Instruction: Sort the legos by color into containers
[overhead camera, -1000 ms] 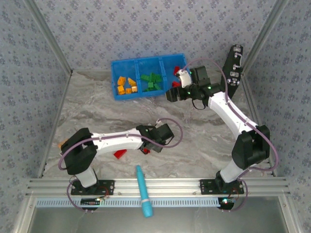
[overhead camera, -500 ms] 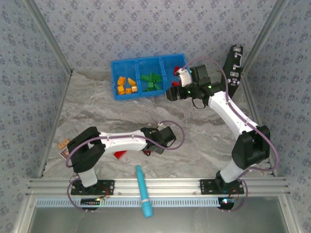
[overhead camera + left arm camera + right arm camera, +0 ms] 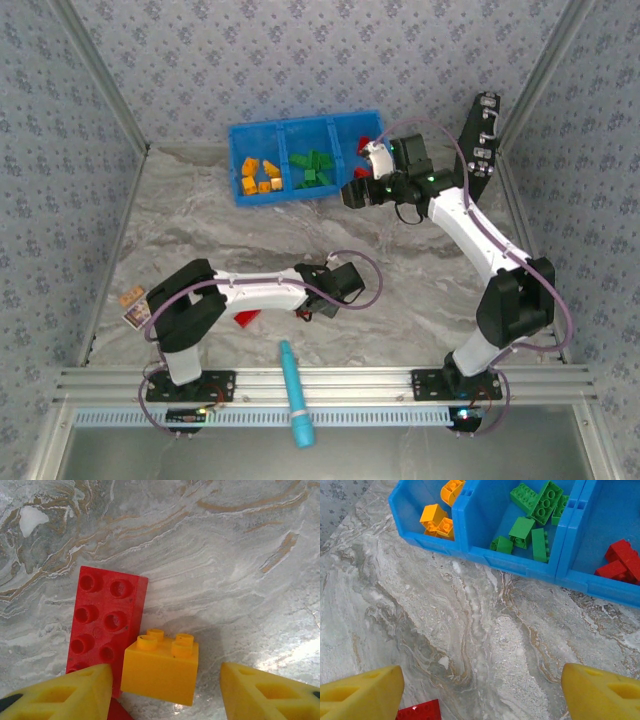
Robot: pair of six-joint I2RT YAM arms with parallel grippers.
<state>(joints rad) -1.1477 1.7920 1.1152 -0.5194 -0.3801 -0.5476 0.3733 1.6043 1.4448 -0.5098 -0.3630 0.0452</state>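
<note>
In the left wrist view an orange-yellow lego (image 3: 160,672) lies on its side on the table between the fingers of my left gripper (image 3: 165,695). The gripper is open, with a narrow gap at the left finger (image 3: 65,695) and a wider one at the right. A red eight-stud lego (image 3: 102,620) lies flat against the orange one's left side. My right gripper (image 3: 482,695) hangs open over bare table just in front of the blue containers (image 3: 510,565). They hold orange legos (image 3: 436,520) at left, green legos (image 3: 532,517) in the middle and red legos (image 3: 620,560) at right.
A teal stick (image 3: 295,392) lies at the near edge between the arm bases. A black case (image 3: 480,135) leans at the back right. Another red lego (image 3: 245,318) lies under the left arm, and a small orange piece (image 3: 131,297) sits by the left wall.
The left arm's elbow has swung right and the left gripper has slid slightly nearer and right, its jaws narrowing a little. The right arm has not moved.
</note>
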